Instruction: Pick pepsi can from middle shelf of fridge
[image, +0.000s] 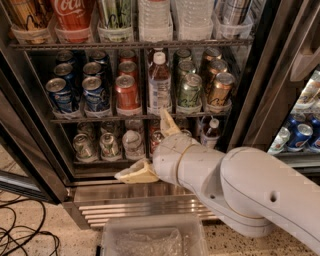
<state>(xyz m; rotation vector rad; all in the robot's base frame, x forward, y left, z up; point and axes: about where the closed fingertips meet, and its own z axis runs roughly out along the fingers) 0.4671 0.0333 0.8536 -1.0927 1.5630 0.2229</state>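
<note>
— Well, where is your gripper?
— Low, before the bottom cans, jaws spread wide and empty, probably ready for a can's width. Your pepsi can stands up-left on the middle shelf, front of its lane, easy to reach.

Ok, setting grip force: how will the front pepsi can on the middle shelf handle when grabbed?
The pepsi can is smooth metal, so likely slippery, and thin-walled enough to dent. Round, it may roll if tipped; a red can stands close beside it on the middle shelf. The end effector hangs open below that shelf.
</note>
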